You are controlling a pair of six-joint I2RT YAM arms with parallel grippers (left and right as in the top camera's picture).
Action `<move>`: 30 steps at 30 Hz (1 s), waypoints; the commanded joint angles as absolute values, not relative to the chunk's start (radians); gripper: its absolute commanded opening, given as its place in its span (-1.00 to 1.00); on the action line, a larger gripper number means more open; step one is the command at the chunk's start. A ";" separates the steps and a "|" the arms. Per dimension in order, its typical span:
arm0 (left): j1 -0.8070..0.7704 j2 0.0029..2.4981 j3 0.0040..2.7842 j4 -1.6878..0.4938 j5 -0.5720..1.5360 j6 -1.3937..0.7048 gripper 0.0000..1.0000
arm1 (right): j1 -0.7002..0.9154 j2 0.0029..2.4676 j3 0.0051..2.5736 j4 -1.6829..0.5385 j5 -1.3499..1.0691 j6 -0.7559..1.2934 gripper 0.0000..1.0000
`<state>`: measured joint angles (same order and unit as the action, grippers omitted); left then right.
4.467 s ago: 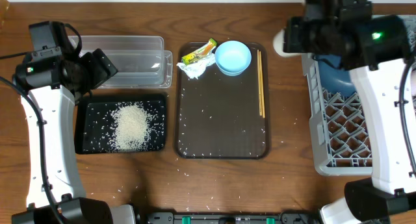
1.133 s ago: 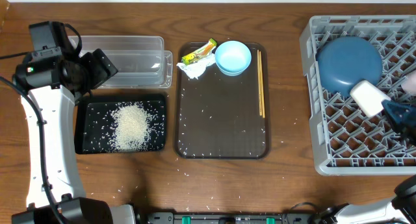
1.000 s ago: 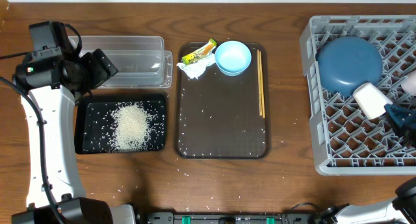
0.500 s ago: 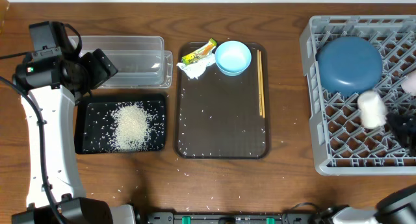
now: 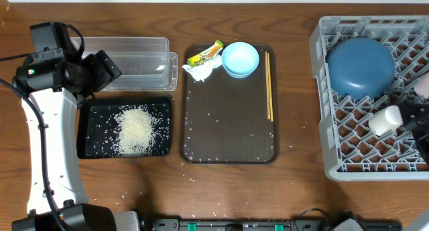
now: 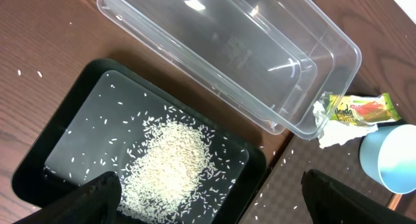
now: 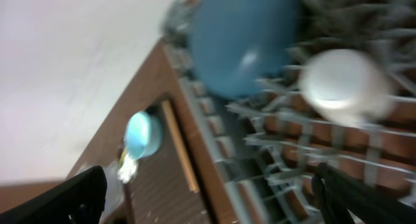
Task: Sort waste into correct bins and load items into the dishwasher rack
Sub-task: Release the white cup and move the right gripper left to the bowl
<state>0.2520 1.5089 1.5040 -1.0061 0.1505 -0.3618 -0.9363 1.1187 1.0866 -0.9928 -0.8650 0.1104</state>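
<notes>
**Chopsticks and bowl lay to the left of the right gripper, on the right arm's side**

The right gripper [image 5: 415,128] hung at the right edge of the large square grey plastic lattice rack [image 5: 322,134], its fingers spread wide and empty in the wrist view. The small pinkish-white cup [image 5: 385,120] lay on its side on the grid just beside that gripper, touching nothing of it. The wide dark blue dish [image 5: 360,65] sat in the rack's far corner.

What was left to load stood on the dark brown serving tray [image 5: 228,130] in the middle of the wooden surface [image 5: 295,184]. The thin wooden chopsticks [image 5: 269,84] lay along the tray's right edge, their long axis running from the far side toward the near side, parallel to the rack's left wall. The smaller light blue bowl [image 5: 240,59] stood just left of their far end. Both were well apart from the right gripper but on its side, so the right arm looked the better placed for them.

The left gripper [image 5: 104,70] hovered open over the clear plastic rectangular tub [image 5: 134,60]. The yellow-green snack wrapper [image 5: 205,53] and crumpled white paper scrap [image 5: 201,71] lay to its right, just past the tub's end. The white rice heap [image 5: 136,129] lay in the shallow black rectangular tray [image 5: 84,130].
</notes>
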 commanded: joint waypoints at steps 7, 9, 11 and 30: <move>0.255 1.509 1.526 -1.009 0.145 -0.356 0.84 | -0.676 1.053 1.084 -0.899 -1.050 0.157 0.99; 0.255 1.509 1.526 -1.009 0.145 -0.356 0.83 | -0.584 1.068 1.084 -0.875 -1.010 0.173 0.98; 0.255 1.509 1.526 -1.009 0.145 -0.356 0.84 | -0.482 1.088 1.084 -0.864 -0.947 0.188 0.98; 0.255 1.509 1.526 -1.009 0.145 -0.356 0.83 | 0.338 1.398 1.295 -0.905 -0.318 0.366 0.86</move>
<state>0.2520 1.5089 1.5040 -1.0065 0.1505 -0.3618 0.3023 1.3422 1.1938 -0.8703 -0.3664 0.3721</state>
